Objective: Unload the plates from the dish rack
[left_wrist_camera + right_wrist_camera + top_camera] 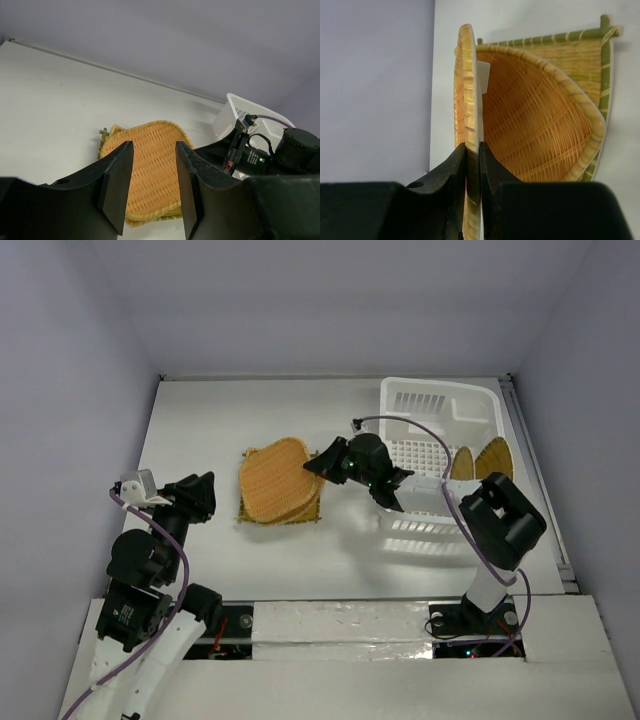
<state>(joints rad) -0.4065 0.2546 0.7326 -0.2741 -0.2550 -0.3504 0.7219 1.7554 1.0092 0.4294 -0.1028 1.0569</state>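
A stack of tan woven plates [280, 485] lies mid-table, with a square green-edged plate [592, 55] at the bottom and a rounded-triangle plate [535, 130] on it. My right gripper [320, 462] is shut on the right rim of the top plate [468, 90], which shows edge-on between its jaws in the right wrist view. I cannot tell if that plate rests on the stack. Two more plates [463, 462] [495, 457] stand upright in the white dish rack [440, 405] at the right. My left gripper [205, 483] is open and empty, left of the stack [150, 165].
The right arm's wrist [250, 155] sits between the stack and the rack [240, 107]. Grey walls enclose the white table [200, 430] on three sides. The rack stands near the table's back right corner.
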